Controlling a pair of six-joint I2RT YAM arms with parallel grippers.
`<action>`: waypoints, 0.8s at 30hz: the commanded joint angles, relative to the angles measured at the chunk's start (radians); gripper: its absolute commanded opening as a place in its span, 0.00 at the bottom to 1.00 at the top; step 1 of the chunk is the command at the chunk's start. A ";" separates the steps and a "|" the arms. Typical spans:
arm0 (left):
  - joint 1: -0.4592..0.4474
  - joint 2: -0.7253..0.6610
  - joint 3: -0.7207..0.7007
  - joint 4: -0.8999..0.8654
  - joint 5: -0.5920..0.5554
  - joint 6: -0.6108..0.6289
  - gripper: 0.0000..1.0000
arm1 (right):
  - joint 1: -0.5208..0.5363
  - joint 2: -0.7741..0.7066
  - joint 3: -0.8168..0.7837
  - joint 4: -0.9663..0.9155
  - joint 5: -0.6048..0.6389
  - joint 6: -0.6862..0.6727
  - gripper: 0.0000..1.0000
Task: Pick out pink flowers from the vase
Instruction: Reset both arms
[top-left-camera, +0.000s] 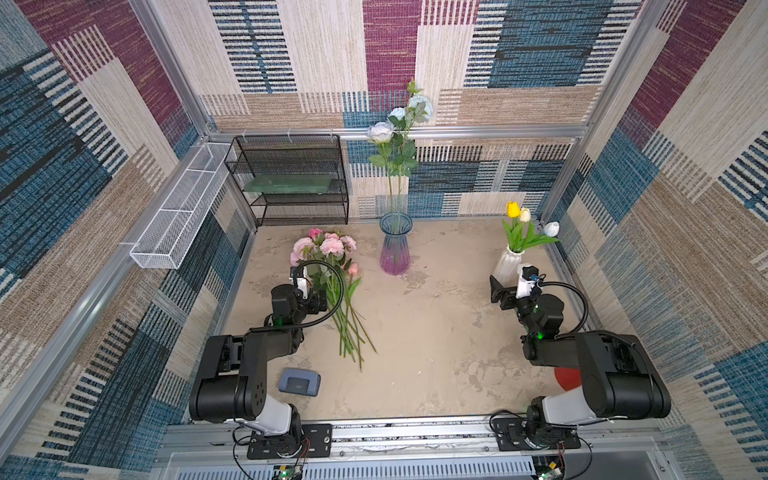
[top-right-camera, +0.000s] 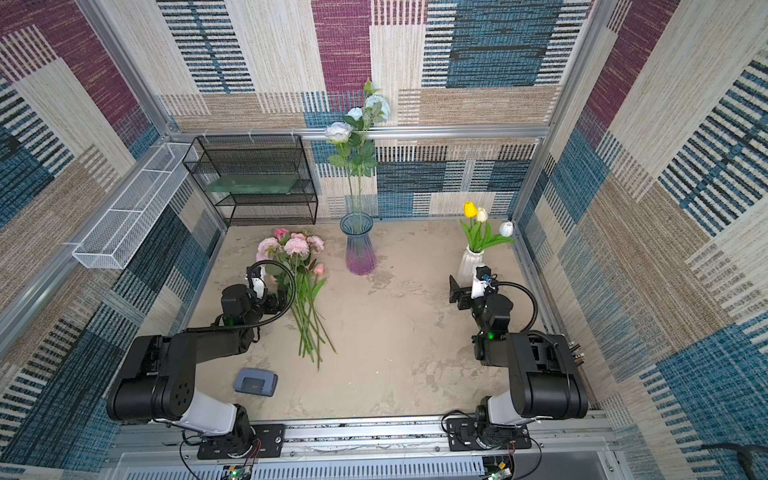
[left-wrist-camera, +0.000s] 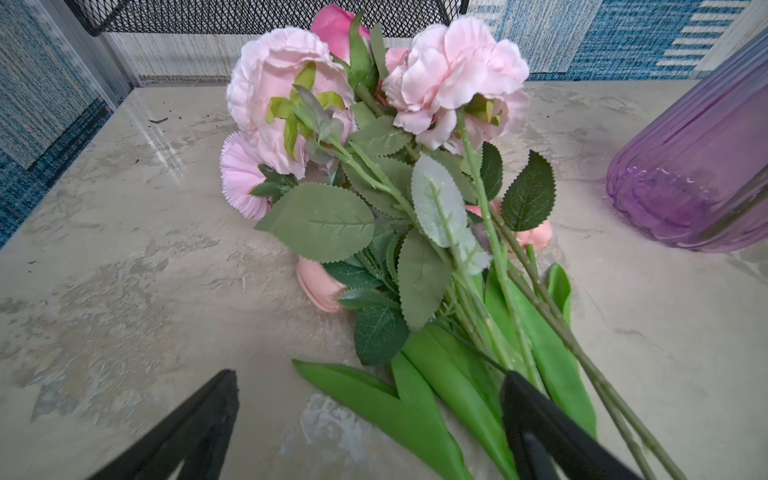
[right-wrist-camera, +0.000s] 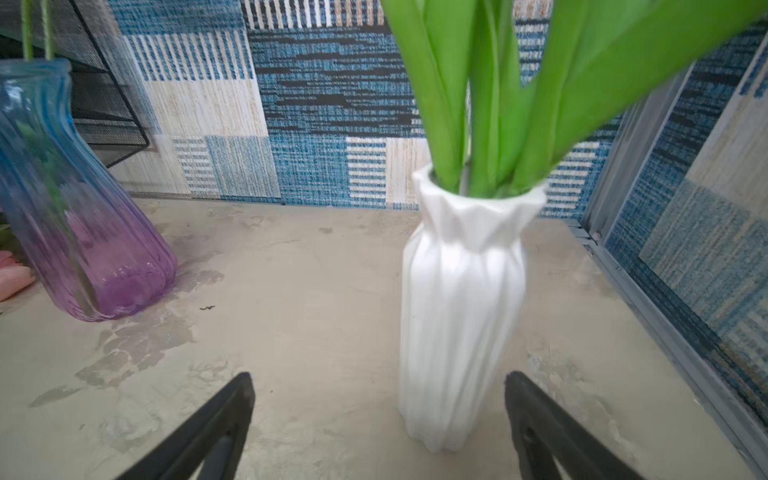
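While the pink flowers (top-left-camera: 328, 249) lie bundled flat on the beige mottled tabletop (top-left-camera: 436, 332), both arms sit low with their jaws spread wide. That bunch of ruffled pink heads and small smooth pink tulips rests just left of the ribbed glass vase (top-left-camera: 395, 249), blue at the neck and purple at the base. The heads point toward the black wire-mesh shelf rack (top-left-camera: 291, 178) and the green stems fan out toward the front. Over on the left wrist view, the left gripper (left-wrist-camera: 370, 376) hangs beside the leafy middle of the pink flowers (left-wrist-camera: 453, 79). One finger overlaps the stems and tulip leaves, though whether it touches them cannot be told. Standing upright in the glass vase are the pale blue and white roses (top-left-camera: 381, 131) on tall stems. On the other side, the right gripper (right-wrist-camera: 379, 376) faces the white faceted ceramic vase (right-wrist-camera: 461, 311), which stands just ahead of its parted fingers. That vase carries the yellow and white tulips (top-left-camera: 513, 209). Near the front left, a small grey-blue case (top-left-camera: 299, 381) lies on the tabletop.
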 joint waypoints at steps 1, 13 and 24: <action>0.006 0.002 0.009 -0.003 0.027 0.009 1.00 | 0.002 0.000 0.007 -0.025 -0.016 0.003 0.95; 0.010 0.002 0.009 -0.005 0.008 -0.006 1.00 | 0.013 -0.001 0.007 -0.030 0.029 0.011 0.95; 0.010 0.001 0.010 -0.007 0.007 -0.006 1.00 | 0.013 -0.002 0.007 -0.030 0.028 0.013 0.95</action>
